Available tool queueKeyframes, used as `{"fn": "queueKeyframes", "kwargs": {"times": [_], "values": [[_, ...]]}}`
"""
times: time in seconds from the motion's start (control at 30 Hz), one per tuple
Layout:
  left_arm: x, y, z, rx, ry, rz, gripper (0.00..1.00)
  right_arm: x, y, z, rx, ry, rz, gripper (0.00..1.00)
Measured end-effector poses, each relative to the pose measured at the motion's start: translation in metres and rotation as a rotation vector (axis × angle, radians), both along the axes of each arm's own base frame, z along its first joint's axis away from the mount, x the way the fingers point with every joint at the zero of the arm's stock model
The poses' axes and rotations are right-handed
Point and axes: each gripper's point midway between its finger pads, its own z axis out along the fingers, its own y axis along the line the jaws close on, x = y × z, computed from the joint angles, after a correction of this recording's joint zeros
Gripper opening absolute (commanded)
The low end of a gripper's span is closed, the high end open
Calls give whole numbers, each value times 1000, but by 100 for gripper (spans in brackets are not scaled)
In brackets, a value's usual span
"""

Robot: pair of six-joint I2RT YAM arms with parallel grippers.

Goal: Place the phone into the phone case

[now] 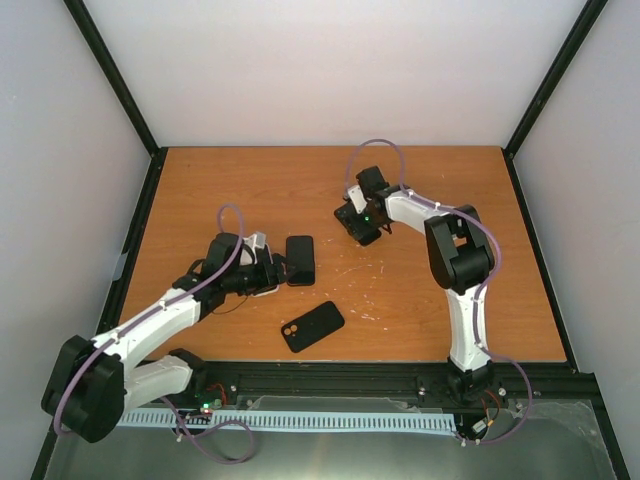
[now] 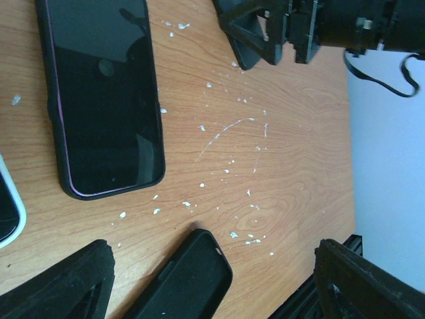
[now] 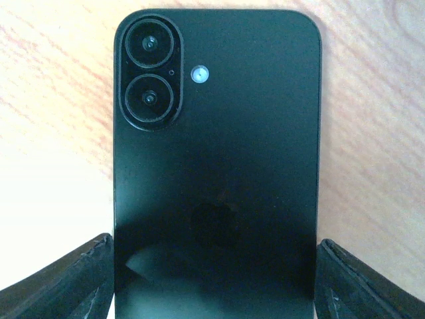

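- The left arm stretched low across the wooden table, its left gripper spread wide with nothing between the fingers
- Just beyond it lay another phone, a black rounded rectangle with a raised rim and a glossy screen
- Nearer the front edge lay a flat black piece with two round openings; case or phone, I could not tell
- The right arm folded back over mid-table, the right gripper clamped on the phone, smooth black, twin lenses showing
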Motion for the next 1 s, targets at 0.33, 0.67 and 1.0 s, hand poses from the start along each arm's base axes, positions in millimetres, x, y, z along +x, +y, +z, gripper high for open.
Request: {"fn": "queueKeyframes", "kwargs": {"times": [0.33, 0.67, 1.0], "values": [[25, -10, -11, 32, 48, 0, 81, -55, -6, 3, 85, 64, -68, 69], [72, -40, -14, -19, 50, -29, 73, -121, 2, 11, 277, 159, -83, 68], [87, -65, -50, -84, 124, -94, 62, -150, 27, 17, 446, 214, -57, 68]]}}
